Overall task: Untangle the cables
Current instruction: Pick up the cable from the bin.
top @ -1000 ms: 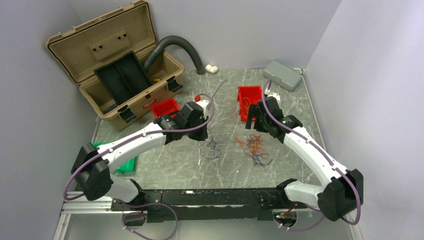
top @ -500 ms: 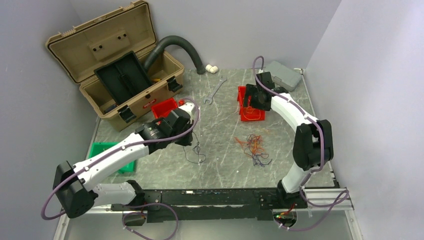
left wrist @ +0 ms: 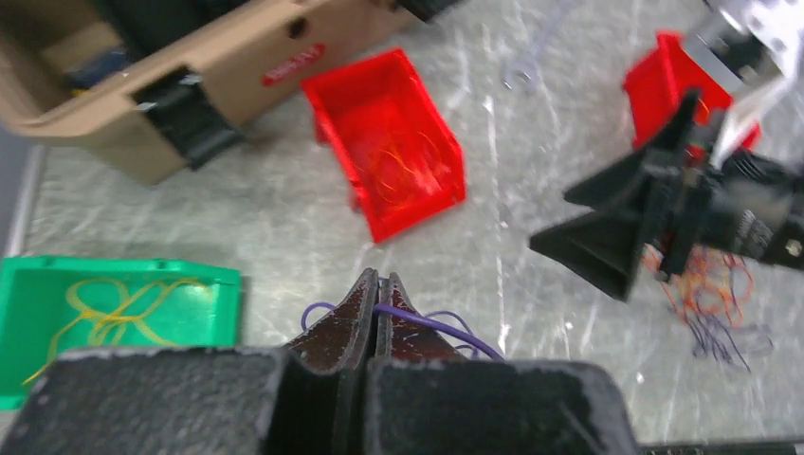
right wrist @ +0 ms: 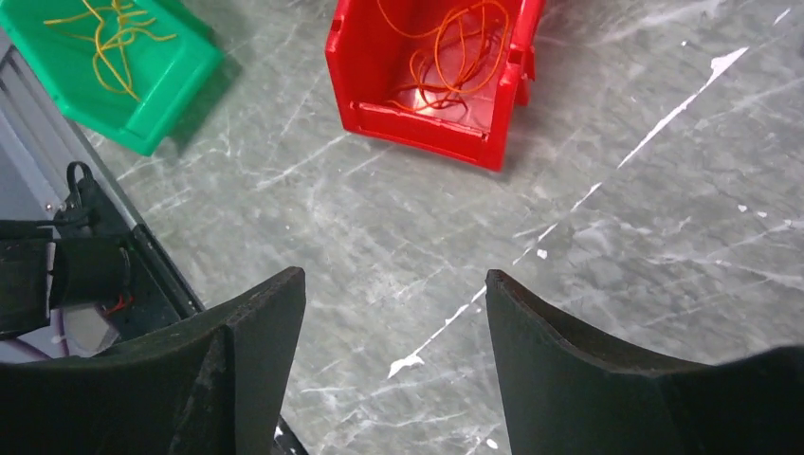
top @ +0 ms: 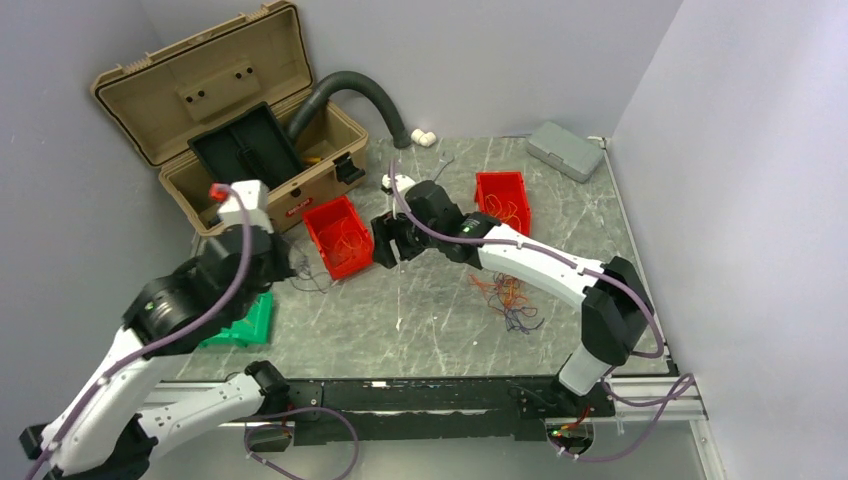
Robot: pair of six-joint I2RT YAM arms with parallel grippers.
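The cables (top: 508,297) lie as a small tangle of orange and dark purple strands on the marble table (top: 440,320), also seen in the left wrist view (left wrist: 706,301). My left gripper (left wrist: 379,284) is shut on one thin purple wire (left wrist: 446,327), which loops out on both sides of the fingers. In the top view that gripper (top: 288,263) hangs left of the near red bin (top: 340,235). My right gripper (right wrist: 395,284) is open with nothing between its fingers, above bare table just right of that bin (right wrist: 427,66).
The near red bin holds orange wire. A green bin (top: 245,322) at the left holds yellow wire (right wrist: 109,33). A second red bin (top: 503,200), an open tan toolbox (top: 230,130), a grey hose (top: 360,90) and a grey box (top: 565,150) stand at the back.
My left arm has swung left and up, carrying the purple wire from mid-table to beside the near red bin. My right arm has swept from the far red bin leftward, its jaws narrowing a little.
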